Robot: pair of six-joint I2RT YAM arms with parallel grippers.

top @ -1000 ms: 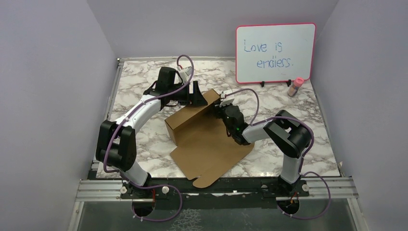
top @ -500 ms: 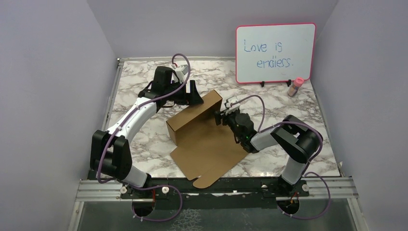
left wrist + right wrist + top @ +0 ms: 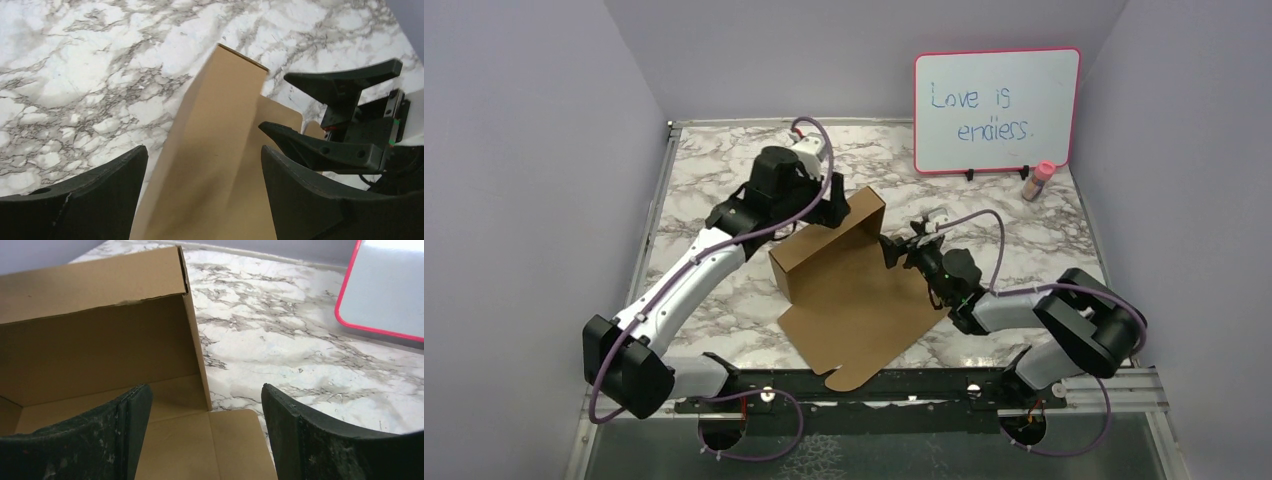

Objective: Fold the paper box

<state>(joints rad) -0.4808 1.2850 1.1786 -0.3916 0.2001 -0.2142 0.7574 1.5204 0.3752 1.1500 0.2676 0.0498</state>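
Observation:
The paper box (image 3: 854,300) is brown cardboard lying partly folded on the marble table, with its far wall (image 3: 829,240) standing up and the rest flat. My left gripper (image 3: 832,205) hangs open over the top of that wall. In the left wrist view the wall (image 3: 220,150) runs between its spread fingers (image 3: 100,195); I cannot tell whether they touch it. My right gripper (image 3: 894,250) is open just off the wall's right end. The right wrist view shows the wall's inner face (image 3: 100,345) and a flat side flap (image 3: 225,440) between its fingers, nothing held.
A pink-framed whiteboard (image 3: 996,110) stands at the back right with a small pink-capped bottle (image 3: 1039,181) beside it. Lilac walls close in the table on three sides. A metal rail (image 3: 1124,385) runs along the near edge.
The right gripper has opened and drawn back to the right from the wall's end. The left gripper has shifted over the top of the wall, which stands about as upright as before.

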